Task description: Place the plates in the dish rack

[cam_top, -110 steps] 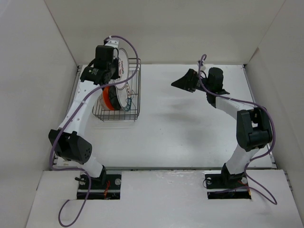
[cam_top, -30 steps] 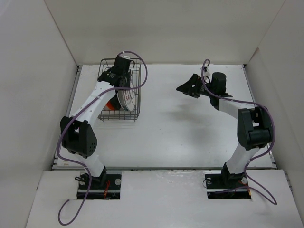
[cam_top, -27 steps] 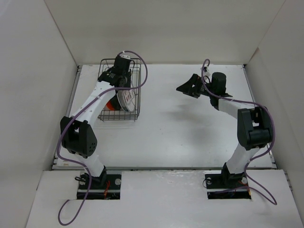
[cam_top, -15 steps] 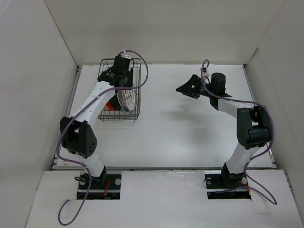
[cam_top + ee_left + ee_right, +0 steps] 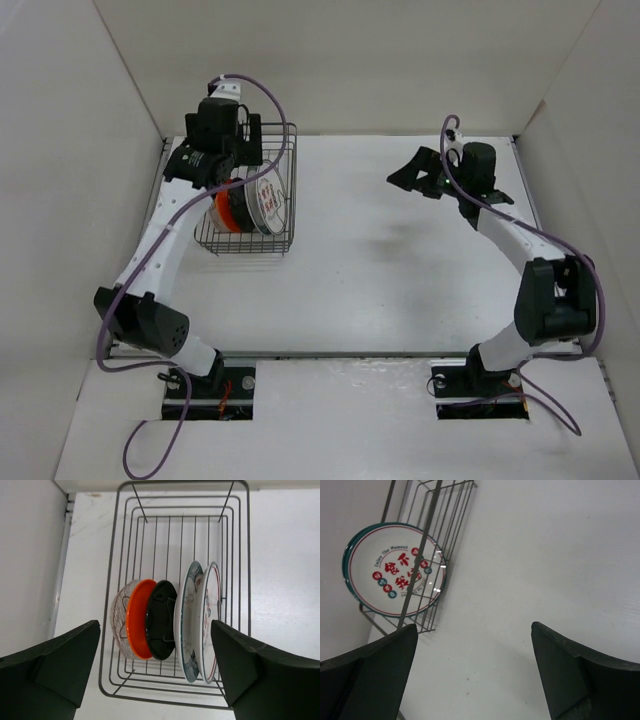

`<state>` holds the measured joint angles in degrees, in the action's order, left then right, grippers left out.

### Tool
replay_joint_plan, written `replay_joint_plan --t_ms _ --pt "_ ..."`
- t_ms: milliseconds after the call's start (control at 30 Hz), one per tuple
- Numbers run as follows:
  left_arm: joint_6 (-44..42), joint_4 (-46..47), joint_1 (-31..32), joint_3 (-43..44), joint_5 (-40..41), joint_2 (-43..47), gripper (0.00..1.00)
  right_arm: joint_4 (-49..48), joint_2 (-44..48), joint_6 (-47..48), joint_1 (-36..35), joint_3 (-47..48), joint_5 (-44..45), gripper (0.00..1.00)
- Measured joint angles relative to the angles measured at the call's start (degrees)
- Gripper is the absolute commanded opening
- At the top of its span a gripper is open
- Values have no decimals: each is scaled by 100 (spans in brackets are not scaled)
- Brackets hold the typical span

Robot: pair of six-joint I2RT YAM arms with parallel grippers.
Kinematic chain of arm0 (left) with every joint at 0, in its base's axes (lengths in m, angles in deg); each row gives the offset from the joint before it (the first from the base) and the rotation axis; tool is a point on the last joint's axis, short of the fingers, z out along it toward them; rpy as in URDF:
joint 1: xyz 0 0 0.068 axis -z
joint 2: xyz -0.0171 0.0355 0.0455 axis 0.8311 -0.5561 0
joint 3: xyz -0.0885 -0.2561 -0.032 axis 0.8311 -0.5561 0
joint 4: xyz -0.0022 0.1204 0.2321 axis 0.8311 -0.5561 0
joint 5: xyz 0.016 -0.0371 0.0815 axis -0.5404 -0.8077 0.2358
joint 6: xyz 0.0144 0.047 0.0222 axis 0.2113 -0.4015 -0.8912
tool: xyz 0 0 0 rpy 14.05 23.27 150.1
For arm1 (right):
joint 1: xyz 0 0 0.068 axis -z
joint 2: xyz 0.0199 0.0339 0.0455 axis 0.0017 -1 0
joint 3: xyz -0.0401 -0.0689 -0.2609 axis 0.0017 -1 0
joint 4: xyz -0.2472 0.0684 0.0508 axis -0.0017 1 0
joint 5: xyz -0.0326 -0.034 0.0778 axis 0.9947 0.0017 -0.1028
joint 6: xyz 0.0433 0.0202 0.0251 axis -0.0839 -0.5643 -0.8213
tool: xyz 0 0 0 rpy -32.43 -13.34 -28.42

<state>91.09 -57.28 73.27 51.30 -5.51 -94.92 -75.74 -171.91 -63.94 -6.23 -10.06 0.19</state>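
Observation:
The dark wire dish rack (image 5: 246,248) stands at the table's far left. Several plates stand on edge inside it, side by side: clear (image 5: 120,625), orange (image 5: 136,620), black (image 5: 161,620), white with a blue-green rim (image 5: 185,630), and white with red marks (image 5: 207,625). My left gripper (image 5: 222,155) hovers above the rack (image 5: 170,545), open and apart from the plates, with nothing between its fingers (image 5: 155,625). My right gripper (image 5: 410,172) hangs open and empty over bare table at the far right (image 5: 472,627). It faces the rack (image 5: 437,510) and the red-marked plate (image 5: 395,570).
White walls enclose the table on the left, back and right. The rack sits close to the left wall (image 5: 25,570). Bare white tabletop (image 5: 400,260) lies between the rack and the right arm.
My left gripper has opened and let go of the red-marked plate, which now stands in the rack. It has risen up and left. The right arm has shifted slightly right.

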Motion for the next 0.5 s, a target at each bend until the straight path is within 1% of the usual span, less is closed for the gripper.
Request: replay_joint_plan --t_ms 100,200,333,367,500 --pt "-70 -4 -55 4 17 363 100 588 490 251 0 103 533 100" --pt "-142 15 -291 -11 11 708 100 1375 997 520 -46 278 1268 100" --pt "-297 166 -820 -302 -155 1163 100 2310 1663 807 -205 634 2190 100" --pt "-334 164 -1060 -474 -225 1322 100 2518 1845 863 -264 737 2417 100" --pt "-466 179 -1816 -944 -809 1641 100 3244 2527 1005 -542 1130 3276 100"
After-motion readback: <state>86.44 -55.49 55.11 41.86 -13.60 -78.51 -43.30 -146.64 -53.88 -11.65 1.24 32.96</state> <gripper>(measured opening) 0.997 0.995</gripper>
